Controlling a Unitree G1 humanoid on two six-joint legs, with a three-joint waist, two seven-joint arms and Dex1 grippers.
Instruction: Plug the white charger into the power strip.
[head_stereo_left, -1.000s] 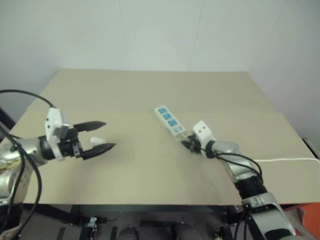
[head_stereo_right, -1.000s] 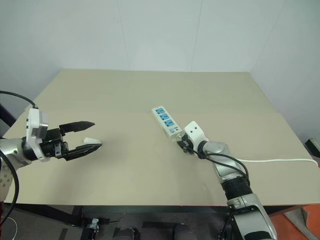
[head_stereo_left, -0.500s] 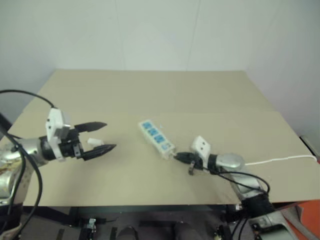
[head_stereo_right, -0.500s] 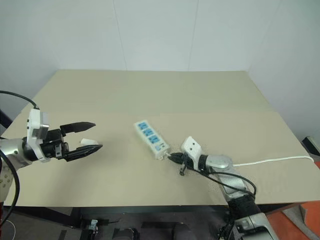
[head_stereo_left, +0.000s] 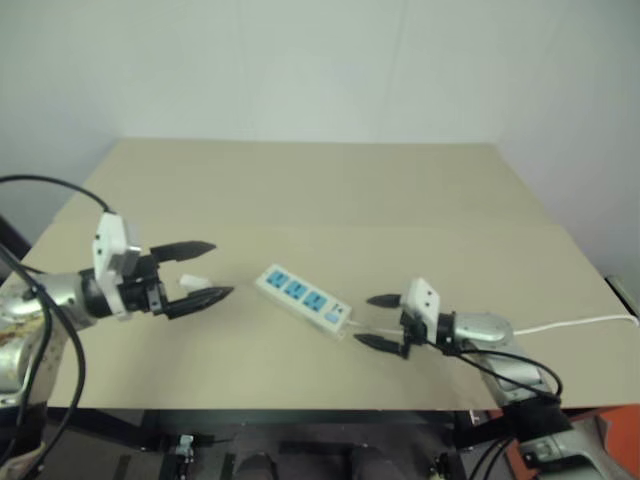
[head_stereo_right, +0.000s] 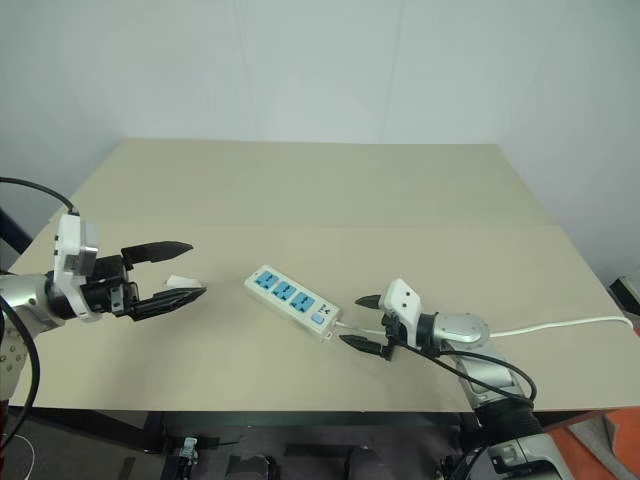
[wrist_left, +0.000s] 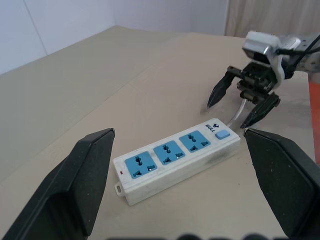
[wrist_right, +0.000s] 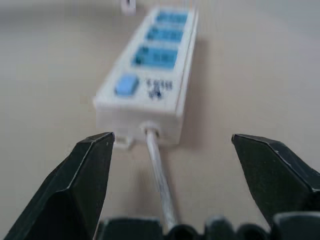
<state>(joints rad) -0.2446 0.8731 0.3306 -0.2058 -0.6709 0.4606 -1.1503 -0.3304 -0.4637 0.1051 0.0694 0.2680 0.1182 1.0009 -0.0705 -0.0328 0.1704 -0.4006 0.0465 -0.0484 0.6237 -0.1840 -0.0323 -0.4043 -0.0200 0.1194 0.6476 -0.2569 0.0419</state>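
Note:
The power strip (head_stereo_right: 292, 302) lies flat near the table's middle, its three blue sockets facing up and its switch end toward my right gripper (head_stereo_right: 353, 320). That gripper is open just behind the strip's end, and the thin cord (wrist_right: 157, 170) runs between its fingers untouched. The white charger (head_stereo_right: 180, 283) lies on the table at the left, seen between the fingers of my left gripper (head_stereo_right: 190, 268). My left gripper is open and holds nothing. In the left wrist view the strip (wrist_left: 175, 157) sits ahead, with the right gripper (wrist_left: 227, 115) beyond it.
The white cord (head_stereo_right: 560, 325) trails off over the tan table's right edge (head_stereo_right: 600, 300). The table's front edge (head_stereo_right: 250, 410) is close to both arms. Bare tabletop stretches behind the strip to the wall.
My right gripper pulled the strip's cord end toward the front, swinging the strip leftward and closer to the left gripper, then opened and let go. The left arm stayed still.

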